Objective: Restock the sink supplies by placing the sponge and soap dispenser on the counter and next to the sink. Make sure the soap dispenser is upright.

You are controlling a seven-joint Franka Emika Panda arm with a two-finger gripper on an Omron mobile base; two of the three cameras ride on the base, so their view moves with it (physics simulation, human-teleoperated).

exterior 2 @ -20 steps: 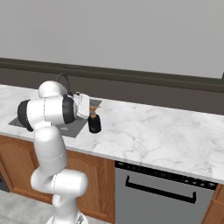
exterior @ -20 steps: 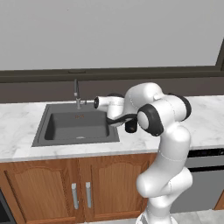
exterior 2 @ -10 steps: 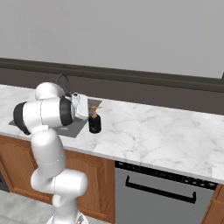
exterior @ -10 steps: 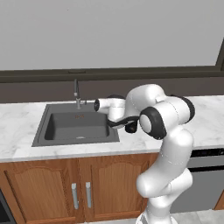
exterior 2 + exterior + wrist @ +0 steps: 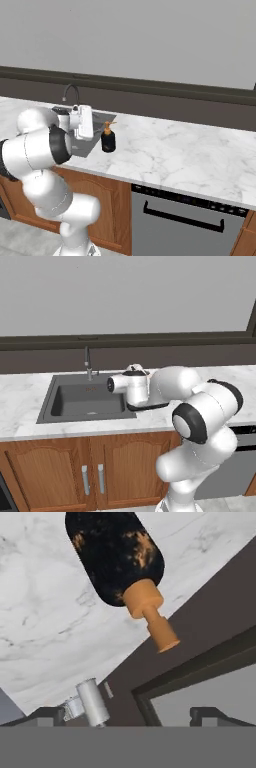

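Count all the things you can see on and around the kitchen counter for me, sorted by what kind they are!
Soap dispenser: 1
Sink: 1
Faucet: 1
Counter: 1
Cabinet doors: 2
Dishwasher: 1
Total: 7

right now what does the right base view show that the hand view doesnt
Right base view alone: the dishwasher front under the counter and the wooden cabinet, with the soap dispenser standing upright just right of the sink. Hand view alone: the two dark fingers, apart with nothing between them. Shared: the black soap dispenser with its orange pump, the marble counter, part of the sink and faucet, and the dark backsplash.
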